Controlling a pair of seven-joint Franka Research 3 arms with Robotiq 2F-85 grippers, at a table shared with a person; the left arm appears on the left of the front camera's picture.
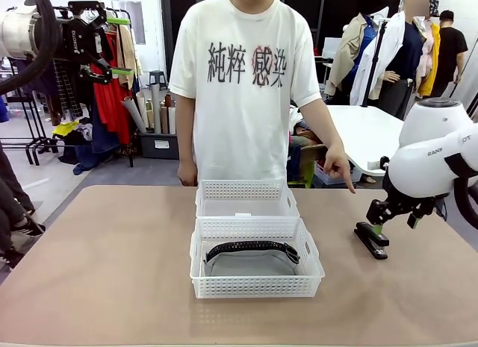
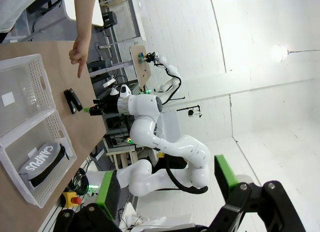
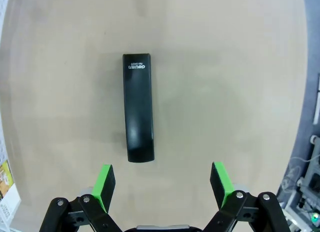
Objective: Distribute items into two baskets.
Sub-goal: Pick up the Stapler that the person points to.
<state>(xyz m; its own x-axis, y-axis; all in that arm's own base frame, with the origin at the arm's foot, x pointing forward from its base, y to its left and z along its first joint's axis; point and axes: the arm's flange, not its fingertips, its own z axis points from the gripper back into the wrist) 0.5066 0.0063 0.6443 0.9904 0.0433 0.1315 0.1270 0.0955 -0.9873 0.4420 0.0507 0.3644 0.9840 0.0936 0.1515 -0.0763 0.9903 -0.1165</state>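
Two white lattice baskets stand end to end mid-table. The near basket (image 1: 256, 286) holds the grey pouch (image 1: 250, 252) with its black zipper; the far basket (image 1: 243, 190) looks empty. The black stapler (image 1: 371, 239) lies flat on the table at the right. My right gripper (image 1: 385, 222) hovers just above it, open; in the right wrist view the stapler (image 3: 138, 107) lies ahead of the open gripper (image 3: 162, 184), apart from the pads. My left gripper (image 1: 116, 47) is raised high at the far left, open and empty. The left wrist view shows the pouch (image 2: 42, 162) and stapler (image 2: 72, 101).
A person in a white T-shirt stands at the far edge, one hand (image 1: 340, 172) pointing down toward the stapler's side of the table. Bare tan tabletop (image 1: 112, 272) spreads left of the baskets and in front of them.
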